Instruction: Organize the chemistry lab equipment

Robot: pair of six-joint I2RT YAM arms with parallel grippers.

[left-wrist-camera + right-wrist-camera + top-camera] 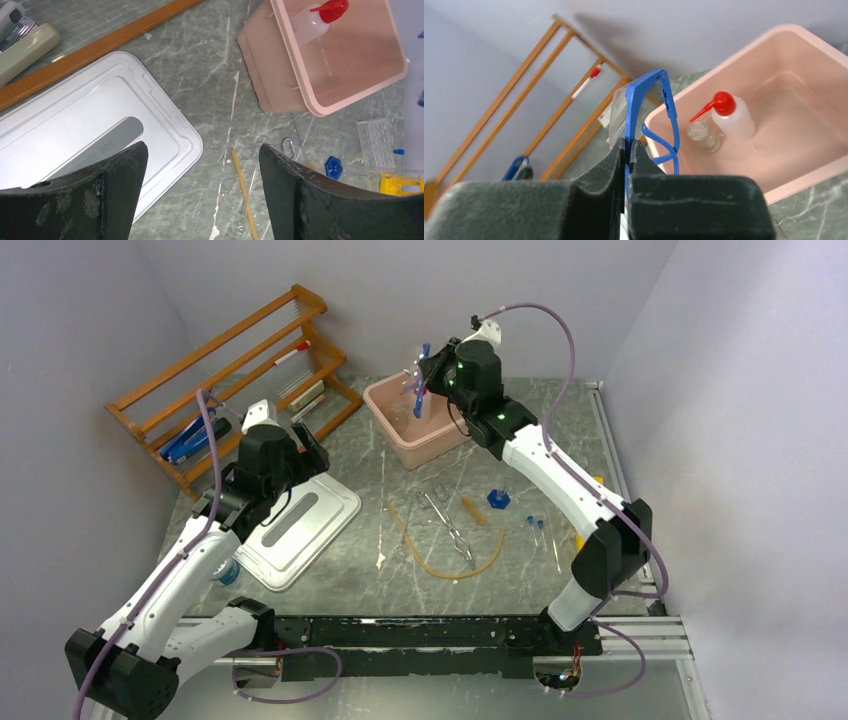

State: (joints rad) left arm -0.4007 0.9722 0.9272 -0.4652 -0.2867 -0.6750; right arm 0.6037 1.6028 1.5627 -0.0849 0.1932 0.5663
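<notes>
My right gripper [628,147] is shut on the frame of the blue-framed clear goggles [644,95] and holds them in the air over the pink tub's left side [421,380]. Inside the tub lie the white red-capped squeeze bottle [731,117] and a small glass jar [704,135]. My left gripper [202,165] hangs open and empty over the table beside the white lid. On the table lie the metal tongs [445,520], the tan tubing [440,562], a blue hexagonal cap [499,499] and blue-capped clear tubes [538,527]. The yellow tube rack [402,184] shows at the right edge.
The pink tub [385,405] stands at the back centre, with its white lid [330,525] flat on the table to the left. The orange wooden shelf rack [230,350] fills the back left. A stapler [20,40] sits by it, and a clear tube tray [375,142] lies near the yellow rack.
</notes>
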